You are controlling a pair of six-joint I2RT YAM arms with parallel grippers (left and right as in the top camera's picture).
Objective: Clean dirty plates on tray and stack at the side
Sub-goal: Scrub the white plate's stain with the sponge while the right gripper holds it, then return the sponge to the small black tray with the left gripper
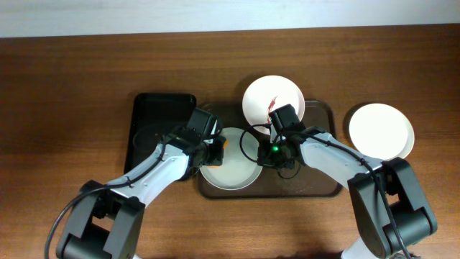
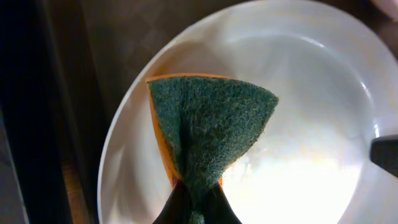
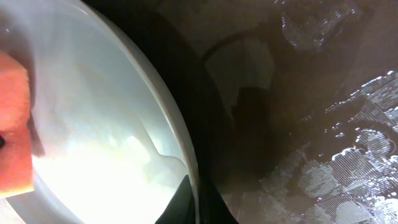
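A white plate (image 1: 230, 173) lies on the brown tray (image 1: 316, 188) at its left side. My left gripper (image 1: 215, 147) is shut on a green and orange sponge (image 2: 208, 130), pressed on the plate's (image 2: 311, 93) left part. My right gripper (image 1: 262, 150) is shut on this plate's right rim (image 3: 186, 155); the sponge's orange side (image 3: 13, 130) shows at the left of that view. A second white plate (image 1: 273, 97) with a red smear sits at the tray's back. A clean white plate (image 1: 381, 131) lies on the table to the right of the tray.
A black tray (image 1: 152, 126) lies left of the brown tray, partly under my left arm. The brown tray floor (image 3: 311, 124) is wet with patches of water. Wooden table (image 1: 72, 93) surrounds both trays.
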